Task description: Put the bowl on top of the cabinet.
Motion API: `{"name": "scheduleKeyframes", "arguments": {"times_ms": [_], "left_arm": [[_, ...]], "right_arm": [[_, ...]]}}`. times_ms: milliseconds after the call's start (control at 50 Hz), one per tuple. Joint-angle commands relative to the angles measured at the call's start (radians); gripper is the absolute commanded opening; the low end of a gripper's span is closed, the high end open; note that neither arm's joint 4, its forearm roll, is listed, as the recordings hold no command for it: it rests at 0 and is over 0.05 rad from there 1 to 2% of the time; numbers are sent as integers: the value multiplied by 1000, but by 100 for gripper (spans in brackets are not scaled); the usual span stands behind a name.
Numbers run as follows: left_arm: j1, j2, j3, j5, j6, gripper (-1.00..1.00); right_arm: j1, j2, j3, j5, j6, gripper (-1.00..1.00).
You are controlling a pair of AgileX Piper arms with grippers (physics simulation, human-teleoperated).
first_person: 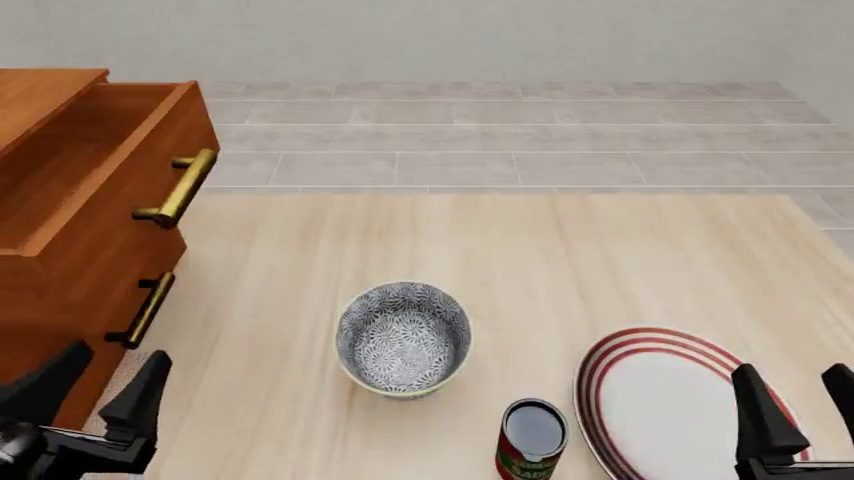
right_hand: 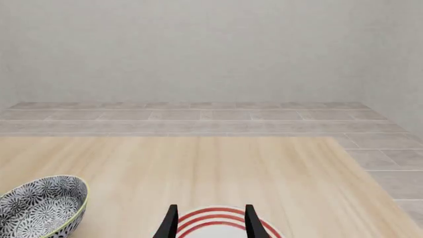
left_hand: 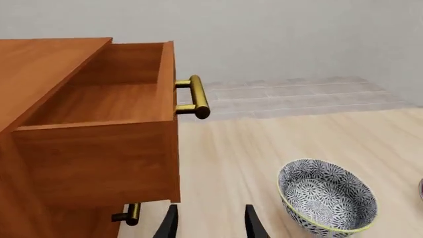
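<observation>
Both grippers (fingers spread, empty) hover near; the bowl (first_person: 403,338) awaits grasping, then lifting left onto the cabinet (first_person: 60,250).

Reddish wood cabinet (first_person: 80,230), brass handles (first_person: 178,187), glossy patterned bowl (first_person: 403,338), pale wood table (first_person: 561,260)

Bowl (first_person: 403,338) right of cabinet (first_person: 80,230), apart.

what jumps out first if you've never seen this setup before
The big reddish-brown cabinet at the table's left edge, its top drawer pulled open and showing a brass handle. Next, the grey-and-white patterned bowl standing upright near the middle of the table. To its right lie a red-ringed white plate and a can, with the open left gripper and right gripper low in front.
</observation>
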Motion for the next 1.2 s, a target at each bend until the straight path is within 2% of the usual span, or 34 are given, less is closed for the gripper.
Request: {"name": "scheduleKeyframes", "arguments": {"times_ms": [20, 200, 300, 320, 360, 400, 500, 540, 580, 1000, 1200], "left_arm": [[-69, 77, -34, -16, 12, 100], [-107, 101, -70, 5, 20, 100], [-133, 162, -67, -42, 14, 100], [-146, 185, -70, -53, 8, 100], [-161, 242, -71, -89, 46, 100], [-180, 290, -77, -114, 2, 100], [-227, 462, -94, -202, -16, 100], [-233, 450, -91, -205, -17, 100], [-238, 514, -110, -219, -39, 100], [-333, 570, -270, -77, -42, 100], [-403, 728, -318, -101, -80, 100]], "right_arm": [[0, 0, 0, 0, 0, 100], [0, 0, 0, 0, 0, 100], [0, 0, 0, 0, 0, 100], [0, 0, 0, 0, 0, 100], [0, 0, 0, 0, 0, 100], [0, 0, 0, 0, 0, 100], [0, 0, 0, 0, 0, 100], [0, 0, 0, 0, 0, 100], [0, 0, 0, 0, 0, 100], [0, 0, 0, 0, 0, 100], [0, 0, 0, 0, 0, 100]]}}
